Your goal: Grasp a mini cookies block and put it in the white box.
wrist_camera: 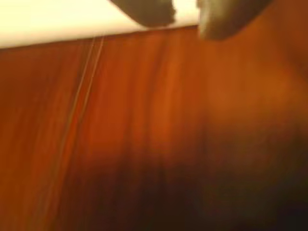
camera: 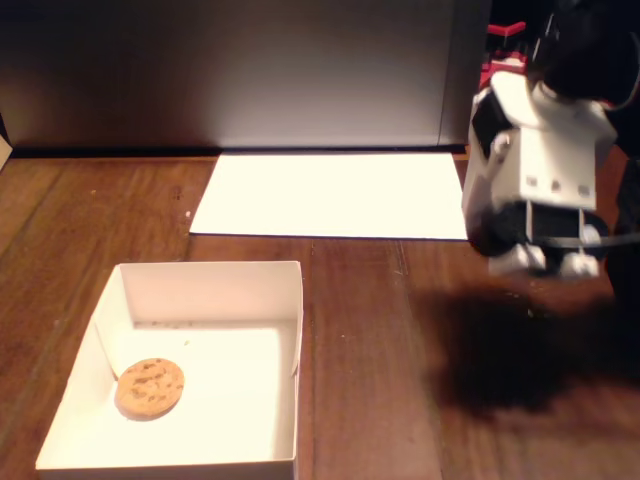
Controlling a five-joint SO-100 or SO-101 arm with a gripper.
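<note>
— Where is your cookie?

— Look at the near edge of the fixed view. The shallow square white cardboard box sits on the dark reddish-brown wooden table, at the lower left. The small round golden-brown cookie with darker chocolate specks lies flat on the box floor, in its left half, close to the left wall and towards the near side. A few crumbs show on the floor near the far wall.

— And beyond the box?

— Past the far wall you have a strip of bare wood, then a flat white sheet of paper lying on the table. Behind it stands a grey panel along the back.

— Where is the arm?

— At the right of the fixed view, well apart from the box. You see its white blocky body over the right corner of the sheet, throwing a dark shadow on the wood nearer the camera.

— What about the tool?

— In the wrist view, which is blurred, the tool enters from the top edge. Its two dark fingertips stand a little apart, with the bright paper showing through the narrow gap. You can see nothing between them. They sit over the edge where the sheet meets the wood.
</note>
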